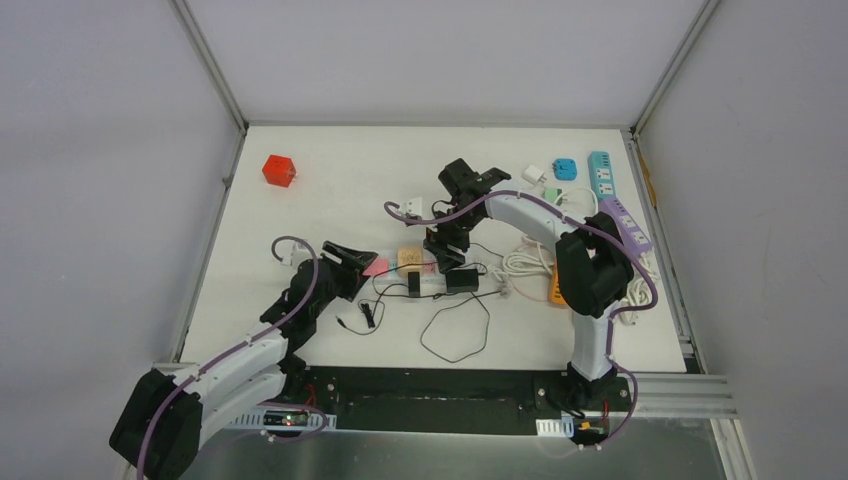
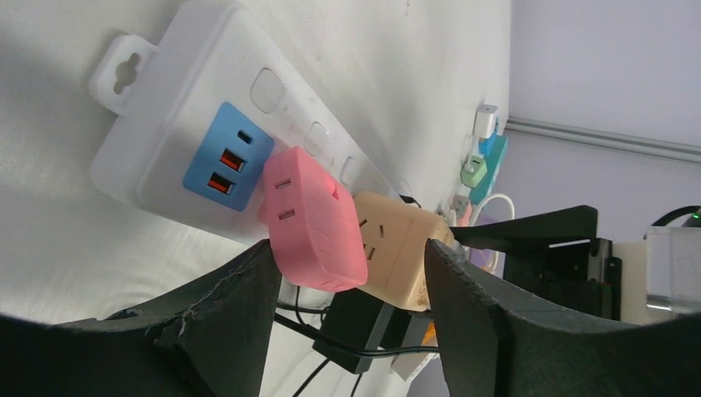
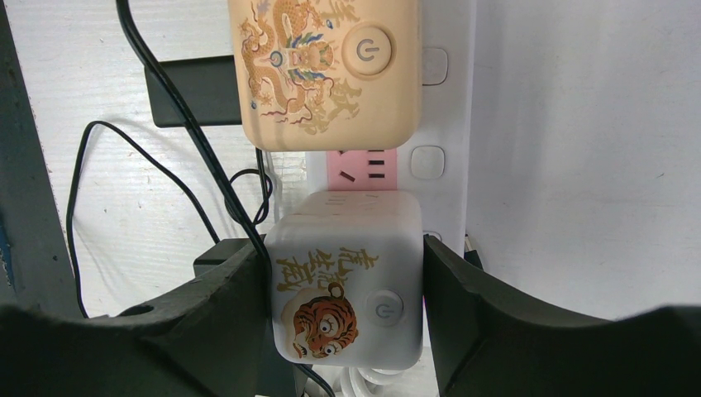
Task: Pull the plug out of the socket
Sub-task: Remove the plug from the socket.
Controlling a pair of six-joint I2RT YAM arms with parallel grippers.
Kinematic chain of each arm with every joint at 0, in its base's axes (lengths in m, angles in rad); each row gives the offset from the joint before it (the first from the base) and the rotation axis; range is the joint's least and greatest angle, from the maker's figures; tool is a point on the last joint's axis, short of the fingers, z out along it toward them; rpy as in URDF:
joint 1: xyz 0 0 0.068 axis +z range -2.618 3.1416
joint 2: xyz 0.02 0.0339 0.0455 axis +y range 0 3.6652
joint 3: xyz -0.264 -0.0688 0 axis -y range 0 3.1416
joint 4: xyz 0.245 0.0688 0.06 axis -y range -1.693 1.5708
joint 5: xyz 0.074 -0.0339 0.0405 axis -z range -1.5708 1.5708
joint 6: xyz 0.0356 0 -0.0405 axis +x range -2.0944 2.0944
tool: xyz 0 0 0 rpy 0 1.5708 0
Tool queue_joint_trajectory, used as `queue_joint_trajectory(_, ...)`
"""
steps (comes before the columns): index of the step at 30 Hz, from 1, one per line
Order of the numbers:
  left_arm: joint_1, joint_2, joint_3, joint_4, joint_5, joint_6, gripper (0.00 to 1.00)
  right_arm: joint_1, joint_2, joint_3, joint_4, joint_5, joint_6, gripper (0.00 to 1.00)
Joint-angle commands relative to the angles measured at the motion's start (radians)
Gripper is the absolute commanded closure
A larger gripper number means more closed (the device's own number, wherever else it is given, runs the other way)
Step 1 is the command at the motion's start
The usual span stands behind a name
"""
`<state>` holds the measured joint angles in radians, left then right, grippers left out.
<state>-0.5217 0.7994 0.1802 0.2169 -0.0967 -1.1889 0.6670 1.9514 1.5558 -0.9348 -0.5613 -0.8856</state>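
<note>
**Inspector:** Right gripper (image 3: 345, 246)?

**Assessor:** Clamped on the tiger plug (image 3: 343, 285), finger on each flank. Left gripper (image 2: 349, 246) apart, bracketing the pink plug (image 2: 310, 219).

**Inspector:** Handling?

**Assessor:** Judged light, rigid, glossy, pins tight; hold the flat sides. White shell, tiger print, round button. Seated in the power strip (image 2: 165, 124), mid-table (image 1: 330, 190), toward the near edge.

Power symbols mark the tiger adapter (image 3: 347, 281) and dragon adapter (image 3: 326, 74).
</note>
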Motion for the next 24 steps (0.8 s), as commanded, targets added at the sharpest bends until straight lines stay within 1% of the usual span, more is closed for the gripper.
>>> queue_joint_trajectory(1,0.008,0.052,0.026,0.079,0.007,-0.009,0.36,0.000,-0.001,0.021,-0.071,0.003,-0.014,0.71)
queue_joint_trajectory(3,0.008,0.069,0.035,0.081,0.010,-0.014,0.38,0.001,-0.001,0.021,-0.071,0.003,-0.014,0.71)
queue_joint_trajectory(7,0.008,0.089,0.032,0.082,0.005,-0.046,0.48,0.001,-0.001,0.020,-0.071,0.004,-0.013,0.71)
queue_joint_trajectory(10,0.008,0.104,0.030,0.087,0.000,-0.065,0.54,0.003,0.003,0.021,-0.071,0.004,-0.015,0.70)
queue_joint_trajectory(13,0.008,0.127,0.031,0.108,0.004,-0.083,0.57,0.005,0.004,0.021,-0.073,0.005,-0.015,0.71)
queue_joint_trajectory(15,0.008,0.141,0.033,0.121,0.008,-0.093,0.58,0.006,0.005,0.021,-0.072,0.005,-0.015,0.70)
queue_joint_trajectory(17,0.008,0.148,0.035,0.124,0.017,-0.090,0.57,0.006,0.008,0.021,-0.073,0.007,-0.016,0.70)
queue_joint_trajectory(18,0.008,0.147,0.037,0.122,0.020,-0.087,0.54,0.006,0.009,0.021,-0.074,0.009,-0.015,0.70)
queue_joint_trajectory(19,0.008,0.142,0.038,0.117,0.029,-0.080,0.47,0.006,0.011,0.021,-0.073,0.010,-0.017,0.70)
queue_joint_trajectory(21,0.008,0.123,0.049,0.082,0.047,-0.042,0.38,0.007,0.014,0.023,-0.076,0.014,-0.019,0.68)
queue_joint_trajectory(24,0.009,0.067,0.095,-0.051,0.050,0.055,0.30,0.006,0.017,0.024,-0.082,0.025,-0.027,0.67)
